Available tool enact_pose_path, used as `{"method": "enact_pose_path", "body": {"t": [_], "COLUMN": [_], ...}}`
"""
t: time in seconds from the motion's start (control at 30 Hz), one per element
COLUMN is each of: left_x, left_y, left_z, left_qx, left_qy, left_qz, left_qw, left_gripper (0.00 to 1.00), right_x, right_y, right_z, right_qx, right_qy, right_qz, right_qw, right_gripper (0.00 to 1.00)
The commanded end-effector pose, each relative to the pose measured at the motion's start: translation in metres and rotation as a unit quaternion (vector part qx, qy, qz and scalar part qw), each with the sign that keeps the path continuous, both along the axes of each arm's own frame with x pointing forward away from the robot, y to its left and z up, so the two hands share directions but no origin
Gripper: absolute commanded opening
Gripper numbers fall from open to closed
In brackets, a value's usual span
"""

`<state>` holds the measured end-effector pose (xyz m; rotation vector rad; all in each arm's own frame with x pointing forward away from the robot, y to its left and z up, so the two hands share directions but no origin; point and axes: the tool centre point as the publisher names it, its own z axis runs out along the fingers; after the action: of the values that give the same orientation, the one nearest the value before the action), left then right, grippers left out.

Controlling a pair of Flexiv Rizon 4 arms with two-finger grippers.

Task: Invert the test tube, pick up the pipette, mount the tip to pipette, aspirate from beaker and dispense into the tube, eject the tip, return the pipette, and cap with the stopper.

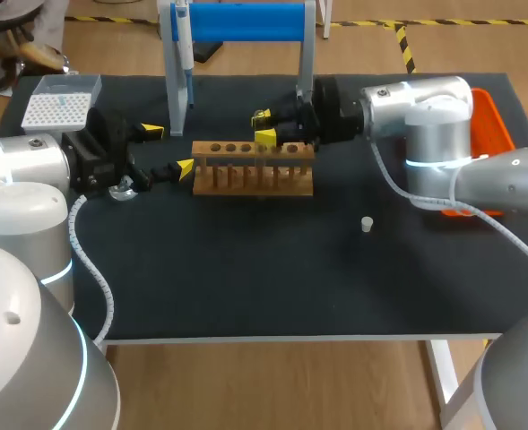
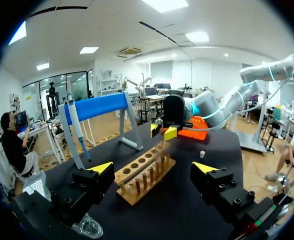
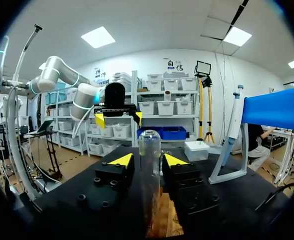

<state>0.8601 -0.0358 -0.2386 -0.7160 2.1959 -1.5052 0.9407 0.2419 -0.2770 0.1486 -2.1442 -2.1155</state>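
A clear test tube [image 3: 149,165] stands upright with its rounded end up, its lower end down at the wooden rack [image 1: 255,168]. My right gripper [image 1: 264,126] is over the rack's far right holes, its fingers [image 3: 121,161] closing on the tube from both sides. My left gripper [image 1: 168,149] hangs open at the rack's left end, with the rack [image 2: 144,172] ahead between its wide fingers. A blue and white pipette [image 1: 183,49] hangs on the blue stand [image 1: 246,20]. The white stopper [image 1: 367,224] lies alone on the mat. The glass beaker [image 1: 125,188] sits under the left gripper.
A white tip box [image 1: 57,106] stands at the back left corner. An orange tray [image 1: 492,121] lies at the right edge behind my right arm. The black mat [image 1: 272,278] stretches in front of the rack.
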Motion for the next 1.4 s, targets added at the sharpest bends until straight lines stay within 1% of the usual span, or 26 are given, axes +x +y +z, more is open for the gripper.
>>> {"method": "enact_pose_path", "body": {"t": [0.03, 0.07, 0.1, 0.13, 0.47, 0.9, 0.97, 1.1, 1.17, 1.4], "left_x": [0.0, 0.0, 0.0, 0.0, 0.0, 0.0, 0.0, 0.0, 0.0, 0.0], "left_y": [-0.002, -0.002, -0.002, -0.002, -0.002, -0.002, -0.002, -0.002, -0.002, -0.002], "left_z": [-0.002, -0.002, -0.002, -0.002, -0.002, -0.002, -0.002, -0.002, -0.002, -0.002], "left_qx": [-0.001, -0.001, -0.001, -0.001, -0.001, -0.001, -0.001, -0.001, -0.001, -0.001], "left_qy": [-0.003, -0.003, -0.003, -0.003, -0.003, -0.003, -0.003, -0.003, -0.003, -0.003], "left_qz": [0.003, 0.003, 0.003, 0.003, 0.003, 0.003, 0.003, 0.003, 0.003, 0.003], "left_qw": [1.0, 1.0, 1.0, 1.0, 1.0, 1.0, 1.0, 1.0, 1.0, 1.0], "left_gripper": [1.0, 1.0, 1.0, 1.0, 1.0, 1.0, 1.0, 1.0, 1.0, 1.0], "right_x": [-0.001, -0.001, -0.001, -0.001, 0.001, 0.006, 0.004, 0.006, 0.003, 0.002], "right_y": [-0.001, -0.001, -0.001, -0.001, -0.001, -0.007, -0.009, -0.009, -0.009, -0.008], "right_z": [0.0, 0.0, 0.0, 0.0, 0.001, 0.008, 0.01, 0.011, 0.013, 0.013], "right_qx": [-0.001, -0.001, -0.001, -0.001, 0.0, 0.005, 0.007, 0.009, 0.009, 0.003], "right_qy": [-0.001, -0.001, -0.001, -0.001, 0.0, 0.005, 0.008, 0.009, 0.009, 0.009], "right_qz": [-0.002, -0.002, -0.002, -0.002, -0.005, -0.014, -0.017, -0.018, -0.018, -0.019], "right_qw": [1.0, 1.0, 1.0, 1.0, 1.0, 1.0, 1.0, 1.0, 1.0, 1.0], "right_gripper": [0.16, 0.08, 0.05, 0.0, 0.0, 0.0, 0.0, 0.0, 0.0, 0.0]}}
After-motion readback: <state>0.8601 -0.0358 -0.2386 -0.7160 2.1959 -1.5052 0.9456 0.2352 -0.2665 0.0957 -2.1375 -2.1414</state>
